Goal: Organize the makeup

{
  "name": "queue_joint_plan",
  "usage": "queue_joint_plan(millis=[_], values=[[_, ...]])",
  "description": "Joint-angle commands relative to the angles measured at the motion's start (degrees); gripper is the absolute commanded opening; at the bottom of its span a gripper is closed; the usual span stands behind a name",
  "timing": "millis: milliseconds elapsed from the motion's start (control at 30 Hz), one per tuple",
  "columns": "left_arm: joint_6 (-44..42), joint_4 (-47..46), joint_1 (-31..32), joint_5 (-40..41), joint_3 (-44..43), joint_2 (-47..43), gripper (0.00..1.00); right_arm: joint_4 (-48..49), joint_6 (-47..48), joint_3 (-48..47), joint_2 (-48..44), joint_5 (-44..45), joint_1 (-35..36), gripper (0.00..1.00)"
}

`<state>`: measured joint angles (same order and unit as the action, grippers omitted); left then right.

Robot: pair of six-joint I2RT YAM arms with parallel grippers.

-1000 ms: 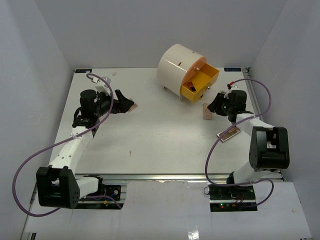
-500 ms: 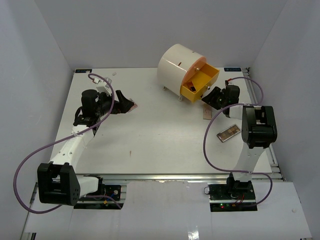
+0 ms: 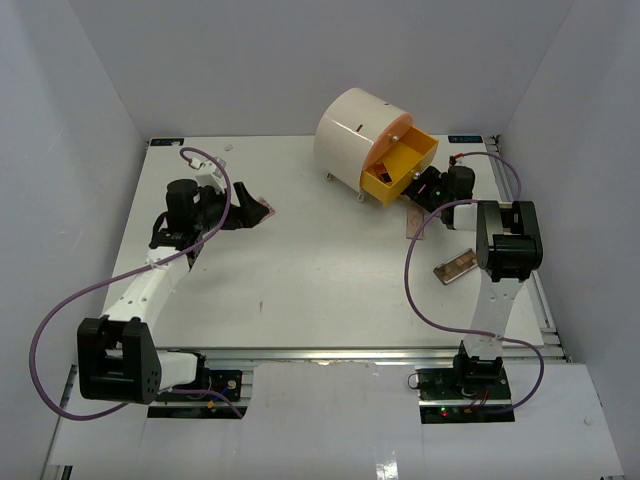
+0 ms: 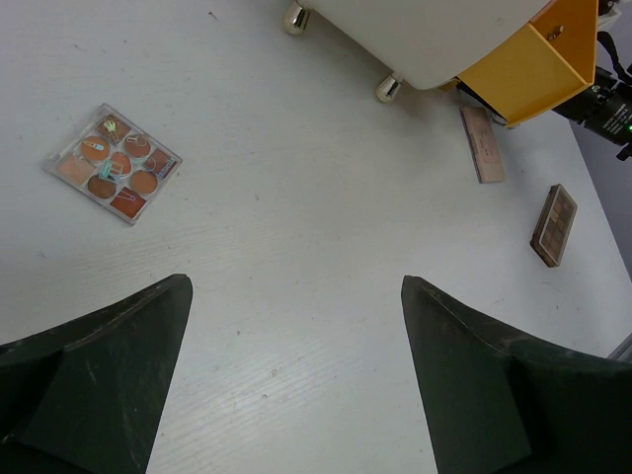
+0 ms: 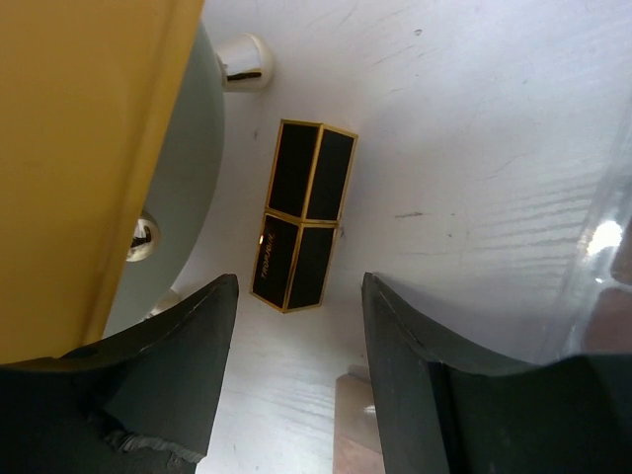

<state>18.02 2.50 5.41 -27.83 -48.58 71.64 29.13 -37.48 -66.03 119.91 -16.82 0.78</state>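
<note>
Black-and-gold lipstick tube point(image 5: 303, 228) lies flat on the table point(image 5: 474, 118), just ahead of the right fingers point(image 5: 202, 341). It lines up with the gap between them and touches neither. The right fingers are part-way apart with nothing between them, tips low over the table. Beside the tube, on the side of the finger at the left of the wrist view, is the open yellow drawer point(image 5: 89, 148) of the cream round box point(image 3: 350, 130). The tube lies at the edge of the box's shadow, near its shiny feet point(image 5: 245, 59).

Pink palette point(image 3: 415, 222) lies flat on the table just behind the right fingers, toward the arm's base, apart from the tube. A pinkish corner shows low under the gap in the right wrist view; cannot tell if it is the same piece. Brown palette point(image 3: 455, 268) lies flat further back beside the right arm, well apart from the fingers and not touching the pink palette.

The left fingers point(image 4: 109, 375) are spread wide and empty over bare table. The round-pan palette point(image 4: 112, 163), a clear case with orange-brown pans, lies flat ahead of them. It is off toward the finger at the left of the wrist view, well below the tips and not touching. From the left fingers, the pink palette and brown palette are far ahead on the other side, by the drawer.
</note>
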Motion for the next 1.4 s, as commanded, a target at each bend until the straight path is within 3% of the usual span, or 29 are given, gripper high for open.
queue_joint_plan(millis=[0, 533, 1067, 1367], values=[[-0.79, 0.05, 0.04, -0.11, -1.70, -0.10, 0.98, 2.59, -0.75, -2.87, 1.63, 1.32, 0.36, 0.60], [-0.81, 0.32, 0.04, -0.03, -2.04, 0.44, 0.98, 2.30, -1.72, -4.03, 4.72, 2.61, 2.04, 0.54], [-1.06, 0.49, -0.04, 0.24, -1.96, 0.69, 0.98, -6.55, 2.25, -7.62, 6.30, 8.58, 2.82, 0.44], [-1.23, 0.69, -0.03, 0.50, -2.05, 0.48, 0.98, -6.96, 4.97, -4.00, 2.56, 10.03, 2.51, 0.38]])
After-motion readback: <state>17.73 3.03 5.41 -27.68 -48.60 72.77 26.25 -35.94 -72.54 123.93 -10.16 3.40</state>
